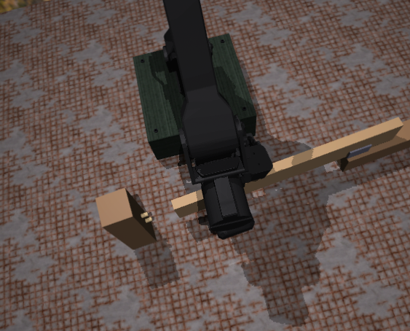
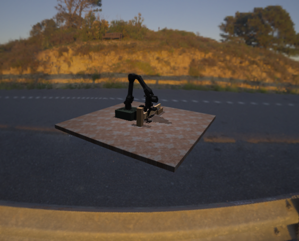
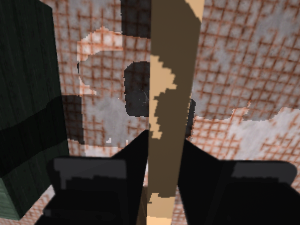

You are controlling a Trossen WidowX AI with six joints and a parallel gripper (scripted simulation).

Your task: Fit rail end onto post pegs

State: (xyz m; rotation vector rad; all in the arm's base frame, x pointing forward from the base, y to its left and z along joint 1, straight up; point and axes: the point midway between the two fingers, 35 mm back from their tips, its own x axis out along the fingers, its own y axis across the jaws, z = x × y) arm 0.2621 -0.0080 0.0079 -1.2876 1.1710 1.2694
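My gripper (image 3: 165, 144) is shut on the long wooden bed rail (image 1: 334, 146) (image 2: 145, 115) (image 3: 172, 124), with one finger on each side; the arm hides the grip in the top view. The rail's near end is off the table, with a gap between it and the short wooden post (image 1: 113, 208) (image 2: 139, 117). Two pale pegs (image 1: 145, 215) stick out of the post towards the rail's end and show uncovered. The rail's far end lies at the footboard block (image 1: 389, 149) by its grey bracket (image 1: 360, 150). The holes in the rail's end cannot be seen. The rail looks roughly level.
The dark green base block (image 1: 152, 98) (image 2: 124, 114) (image 3: 30, 89) carries the arm and stands behind the rail, close to the gripper. The post stands at the left of the rail in the top view. The arm's shadow falls in front of the rail.
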